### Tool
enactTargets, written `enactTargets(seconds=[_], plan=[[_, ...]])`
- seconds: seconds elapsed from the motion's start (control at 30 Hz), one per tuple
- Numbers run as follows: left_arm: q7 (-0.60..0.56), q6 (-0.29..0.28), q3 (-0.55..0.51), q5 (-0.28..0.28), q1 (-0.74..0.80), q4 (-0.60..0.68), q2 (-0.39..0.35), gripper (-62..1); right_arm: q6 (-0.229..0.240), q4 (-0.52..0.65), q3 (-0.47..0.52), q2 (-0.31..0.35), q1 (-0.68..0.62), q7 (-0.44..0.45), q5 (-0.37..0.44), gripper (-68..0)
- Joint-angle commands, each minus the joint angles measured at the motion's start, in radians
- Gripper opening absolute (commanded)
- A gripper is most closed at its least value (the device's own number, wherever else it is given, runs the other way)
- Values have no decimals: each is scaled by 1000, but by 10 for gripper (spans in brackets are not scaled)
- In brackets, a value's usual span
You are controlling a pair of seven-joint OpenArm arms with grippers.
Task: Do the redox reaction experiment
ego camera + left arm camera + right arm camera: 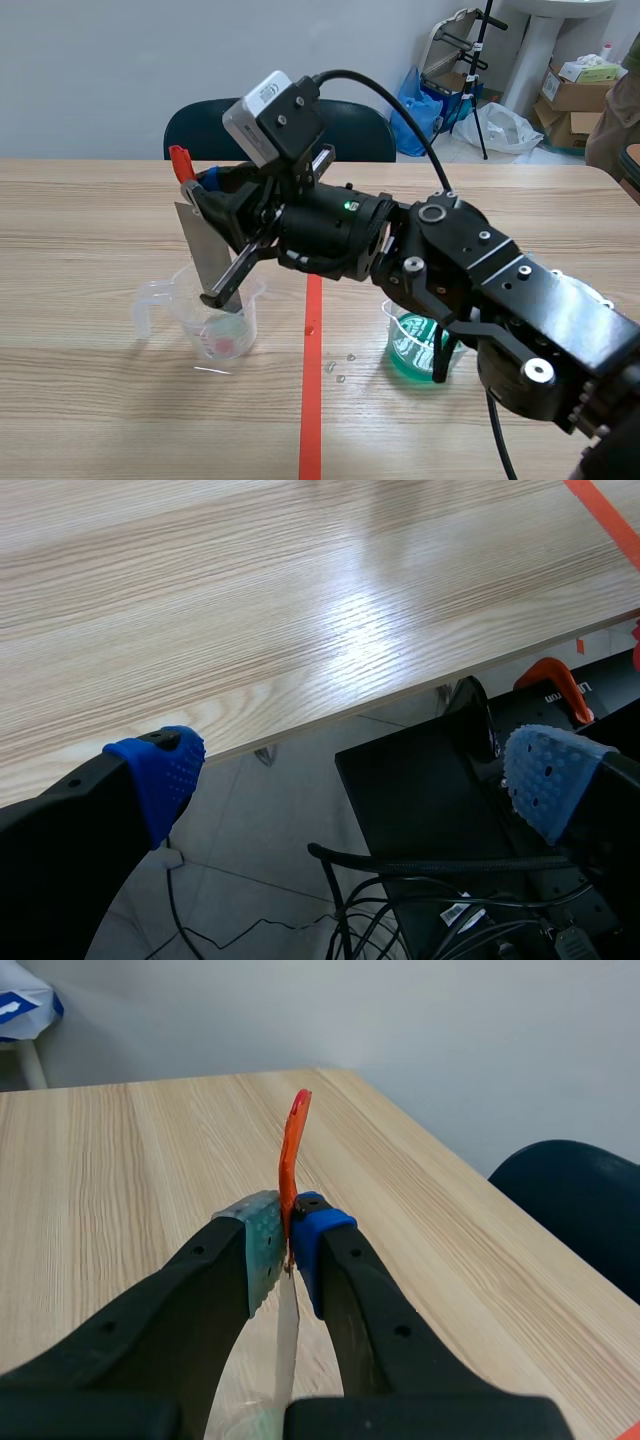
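- left gripper [350, 770]: fingers spread wide, nothing between them. Blue dotted pads [160, 770] hang past the table [250, 600] edge, above the floor, black cables [420, 865] and a black box [420, 790]. This gripper does not show in the scene view.
- clear beaker [215, 325]: stands upright on the table left of the tape line. It has a handle on its left side and a little pink-red liquid at the bottom.
- metal strip [205, 250]: a flat grey sheet with an orange-red tip [180, 160] at its top, held tilted. Its lower end is inside the clear beaker's mouth. Cannot tell if it touches the liquid.
- right gripper [205, 192]: clamped tight on the metal strip's orange-red tip. The wrist view shows one grey-green pad [255, 1245] and one blue pad [310, 1235] pressed on either face of the tip.
- tape line [312, 370]: orange-red, runs toward the robot between the two beakers.
- small clear bits [340, 367]: a few lie on the table just right of the tape line.
- green beaker [415, 350]: clear, holds green liquid, upright right of the tape line, partly hidden under the right arm.
- right arm [480, 290]: comes in from the right and reaches past the middle, over the green beaker.
- dark chair [200, 130]: behind the table's far edge.
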Motion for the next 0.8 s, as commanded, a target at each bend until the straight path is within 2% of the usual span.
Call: enactTargets(seconds=[0.0, 0.23, 0.4, 0.6, 0.7, 0.77], plan=[[-17, -5, 1, -6, 1, 12, 8, 14, 0, 3, 2, -14, 20, 38, -6, -662], [-17, -5, 1, -6, 1, 12, 8, 14, 0, -63, 2, -35, 21, 113, -98, -662], [-17, -5, 1, -6, 1, 12, 8, 14, 0, -94, 2, -35, 27, 144, -102, -662], [-17, -5, 1, -6, 1, 12, 8, 14, -2, -121, 2, -38, 38, 174, -155, -662], [-17, -5, 1, -6, 1, 12, 8, 14, -11, -135, 2, -41, 44, 190, -196, -662], [-17, -5, 1, -6, 1, 12, 8, 14, -37, -144, 2, -44, 48, 209, -215, -662]])
